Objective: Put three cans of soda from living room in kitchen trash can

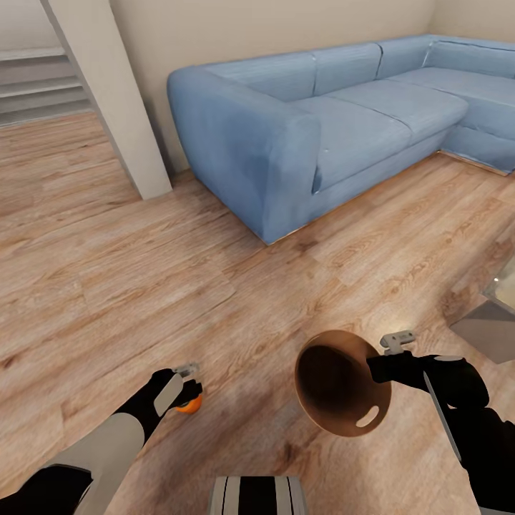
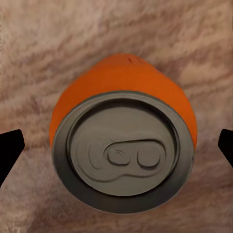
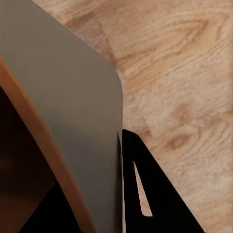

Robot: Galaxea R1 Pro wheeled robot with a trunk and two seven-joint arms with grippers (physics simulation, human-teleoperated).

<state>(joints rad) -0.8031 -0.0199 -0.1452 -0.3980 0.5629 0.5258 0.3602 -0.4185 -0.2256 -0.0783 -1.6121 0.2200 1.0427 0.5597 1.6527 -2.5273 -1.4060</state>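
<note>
A: Obs. 1, largest item. Blue corner sofa against the far wall; its near armrest corner serves as the landmark. Wood floor runs from it toward the robot. A white pillar stands on the far side of the armrest, with stairs beyond.

B: The grey thing at the edge of the head view?

A: A corner of the low grey table, on the robot's side of the sofa's long seat.

B: Arm poses?

A: The right arm reaches forward, forearm angled inward. The right pincer pinches the rim of the tash can: in the right wrist view one finger lies against the outer grey wall, the other sits inside the tan lining. The bucket is tipped, mouth facing the head camera, handle hole low, held above the floor well short of the armrest.

B: Left arm?

A: Extended forward and low, wrist pointing down, on the robot's side of the armrest. The left pincer is spread. In the left wrist view its fingertips stand either side of the orange can, apart from it.

B: The can's attitude?

A: Upright on the floor, silver top toward the wrist camera, between the fingers.
</note>
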